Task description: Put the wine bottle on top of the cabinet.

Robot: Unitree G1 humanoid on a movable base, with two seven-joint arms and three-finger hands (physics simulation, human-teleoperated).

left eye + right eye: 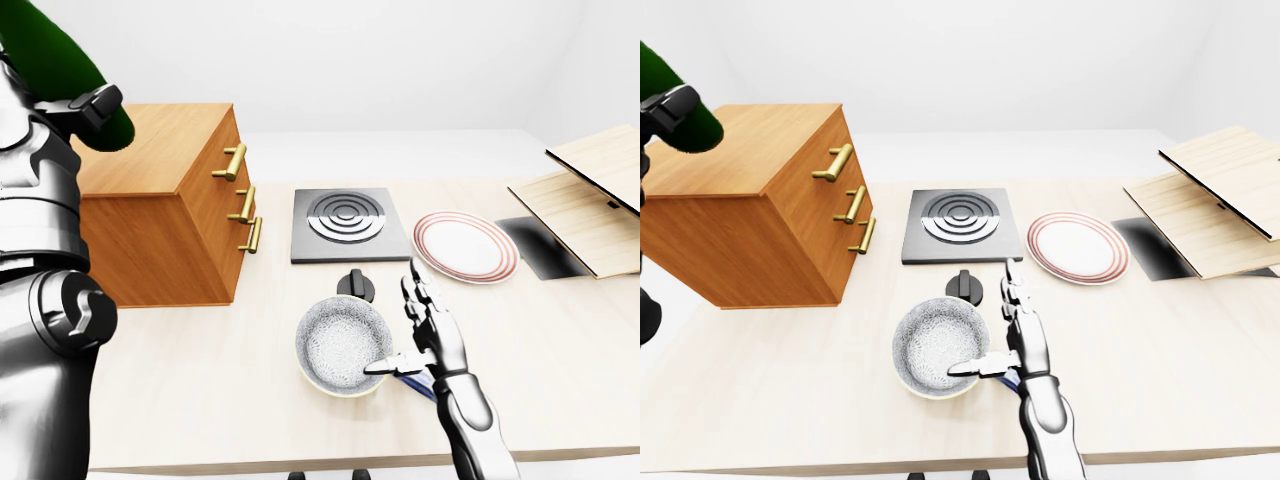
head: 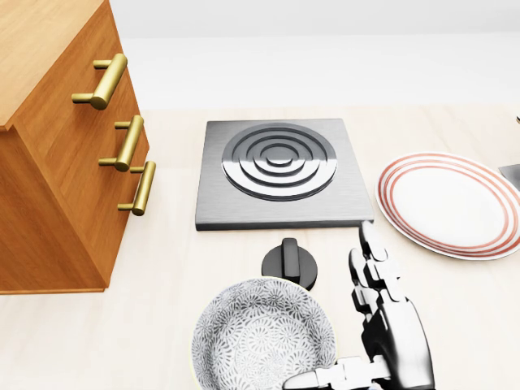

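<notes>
A dark green wine bottle (image 1: 48, 62) is held high at the top left of the left-eye view, tilted, over the left edge of the wooden cabinet (image 1: 155, 150). My left hand (image 1: 88, 108) is shut round it, with a black finger across the glass. The bottle also shows in the right-eye view (image 1: 672, 98), where it hangs above the cabinet top (image 1: 740, 150) without touching it. My right hand (image 1: 418, 335) is open and empty, fingers spread, right of a speckled bowl (image 1: 342, 345).
On the pale table (image 1: 200, 380): a square hob (image 1: 345, 222), its black knob (image 1: 355, 285), a red-rimmed plate (image 1: 466, 246), tilted wooden boards (image 1: 590, 205) at the right. The cabinet has three brass handles (image 1: 242, 205). A small blue thing (image 1: 415, 380) lies under my right hand.
</notes>
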